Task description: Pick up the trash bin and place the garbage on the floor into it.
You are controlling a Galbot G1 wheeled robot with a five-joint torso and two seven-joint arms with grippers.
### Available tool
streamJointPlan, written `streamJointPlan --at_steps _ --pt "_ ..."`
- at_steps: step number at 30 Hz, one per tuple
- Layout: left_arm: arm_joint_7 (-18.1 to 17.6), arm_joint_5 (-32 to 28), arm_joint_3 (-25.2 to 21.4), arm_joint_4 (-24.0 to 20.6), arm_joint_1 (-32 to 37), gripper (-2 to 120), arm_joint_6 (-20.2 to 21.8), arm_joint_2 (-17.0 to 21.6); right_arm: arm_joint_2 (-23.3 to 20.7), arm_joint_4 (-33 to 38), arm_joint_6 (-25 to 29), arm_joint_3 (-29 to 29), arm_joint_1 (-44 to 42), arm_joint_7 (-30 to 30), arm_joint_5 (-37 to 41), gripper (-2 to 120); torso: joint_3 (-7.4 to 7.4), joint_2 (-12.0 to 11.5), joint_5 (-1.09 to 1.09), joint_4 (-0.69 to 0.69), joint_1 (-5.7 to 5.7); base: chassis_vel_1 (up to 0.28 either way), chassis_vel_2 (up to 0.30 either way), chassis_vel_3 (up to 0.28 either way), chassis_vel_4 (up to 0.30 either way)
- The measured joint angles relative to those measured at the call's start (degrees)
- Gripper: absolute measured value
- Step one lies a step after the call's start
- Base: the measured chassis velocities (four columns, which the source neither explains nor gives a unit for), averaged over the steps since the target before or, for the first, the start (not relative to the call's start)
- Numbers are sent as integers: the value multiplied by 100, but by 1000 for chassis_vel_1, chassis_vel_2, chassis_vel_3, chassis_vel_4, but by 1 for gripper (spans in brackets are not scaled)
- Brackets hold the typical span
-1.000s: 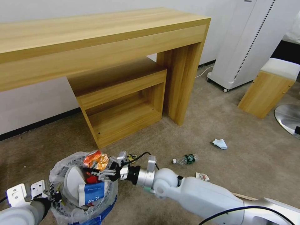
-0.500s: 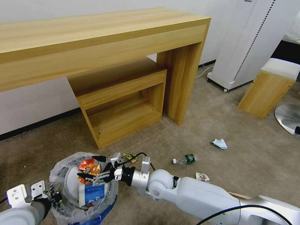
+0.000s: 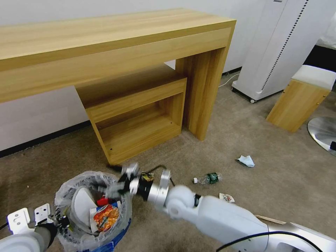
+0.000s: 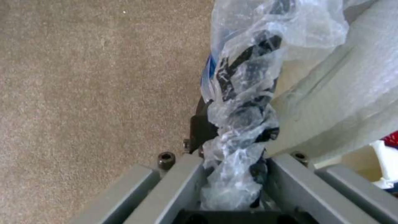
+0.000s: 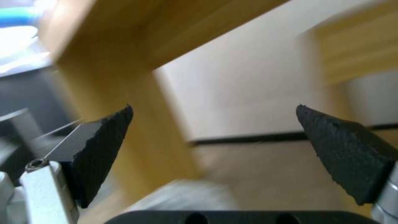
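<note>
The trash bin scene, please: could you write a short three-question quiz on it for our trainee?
1. Which gripper is shut on the trash bin at its bagged rim?
2. True or false: the right gripper holds a wrapper in its jaws.
3. The green-labelled bottle lies: A in the bin; B on the carpet; C on the shelf.
Key: 1 the left gripper; 2 false, its jaws are open and empty; 3 B.
</note>
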Motion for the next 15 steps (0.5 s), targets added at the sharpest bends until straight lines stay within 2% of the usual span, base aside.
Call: streamJointPlan --at_steps 1,2,3,4,7,8,10,12,15 --pt "1 -9 -5 2 -2 0 0 15 -80 -39 -8 244 -42 200 -71 100 0 0 0 0 0 0 0 0 0" --pt "1 -9 -5 2 -2 0 0 15 -80 -39 -8 244 -42 200 -71 100 0 0 0 0 0 0 0 0 0" --pt "3 -18 -8 9 -11 0 0 41 -309 -97 -36 623 -140 410 -214 100 0 0 0 0 0 0 0 0 0" --pt "3 -18 -8 9 -11 0 0 41 -309 -97 -36 623 -140 410 -214 100 0 0 0 0 0 0 0 0 0" --pt "15 -41 -8 18 -47 0 -1 81 -886 -134 -210 1368 -564 893 -727 100 0 0 1 -6 0 0 0 0 0" --pt "15 -41 -8 18 -47 0 -1 81 -886 -134 -210 1368 -564 893 -727 100 0 0 1 -6 0 0 0 0 0" --pt "27 -76 -11 44 -87 0 -1 131 -1164 -75 -265 1882 -1068 1113 -1037 100 0 0 0 -4 0 0 0 0 0" --pt "29 -82 -12 52 -101 0 -1 150 -1228 -61 -269 2077 -1273 1149 -1189 100 0 0 1 -3 0 0 0 0 0" --pt "38 -105 -10 101 -173 0 -2 199 -1409 -105 -251 2777 -1922 997 -1833 100 0 0 0 -4 -1 0 0 0 0"
